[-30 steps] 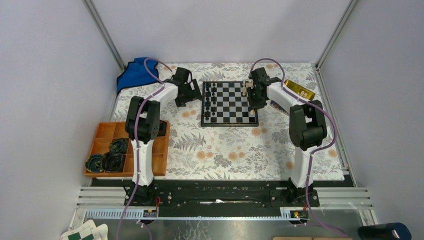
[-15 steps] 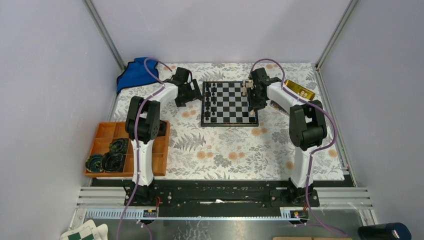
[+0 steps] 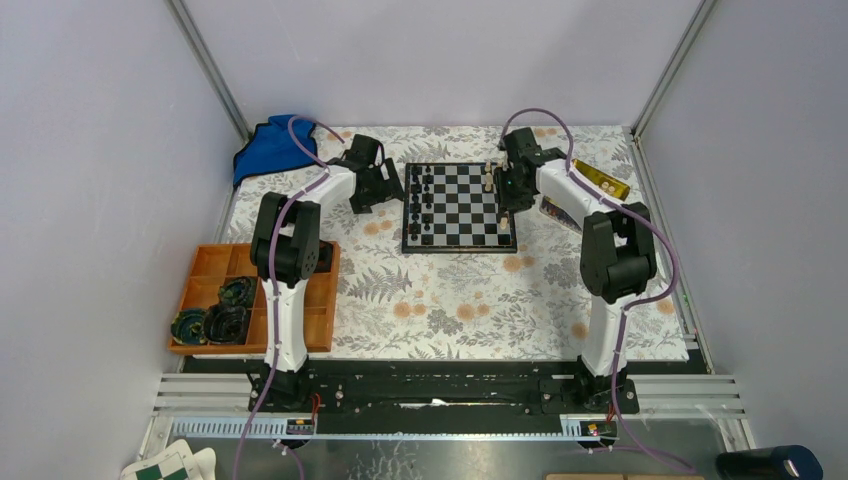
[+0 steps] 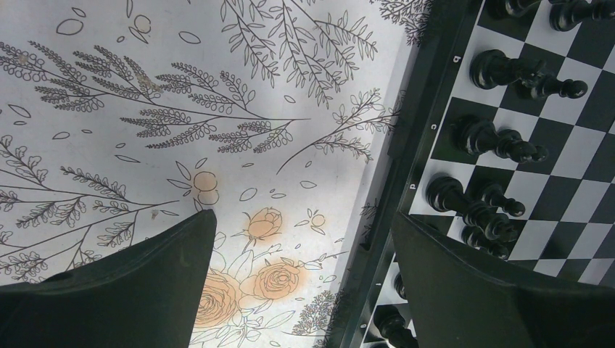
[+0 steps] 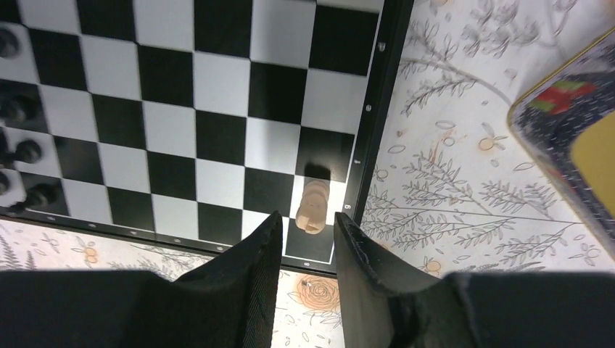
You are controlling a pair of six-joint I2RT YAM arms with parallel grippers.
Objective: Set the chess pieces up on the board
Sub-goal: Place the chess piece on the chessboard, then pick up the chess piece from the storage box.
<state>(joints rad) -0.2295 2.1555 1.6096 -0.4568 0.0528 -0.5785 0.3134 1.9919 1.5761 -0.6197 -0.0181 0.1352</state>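
The board (image 3: 460, 207) lies at the back middle of the table. Black chess pieces (image 3: 422, 205) stand in its left columns. A few pale pieces (image 3: 490, 178) stand at its far right corner. My right gripper (image 5: 308, 217) is open, its fingertips just short of one pale piece (image 5: 313, 206) that stands by the board's corner (image 5: 362, 145). My left gripper (image 4: 304, 225) is wide open and empty over the floral table cover, beside the board's left edge (image 4: 406, 145), next to the black pieces (image 4: 500, 141).
A gold tin (image 3: 598, 180) lies right of the board and shows in the right wrist view (image 5: 573, 138). A blue cloth (image 3: 270, 148) sits at the back left. An orange tray (image 3: 205, 270) with dark objects stands at the left.
My right gripper has shifted slightly toward the far end of the board's right side. The left arm has not moved.
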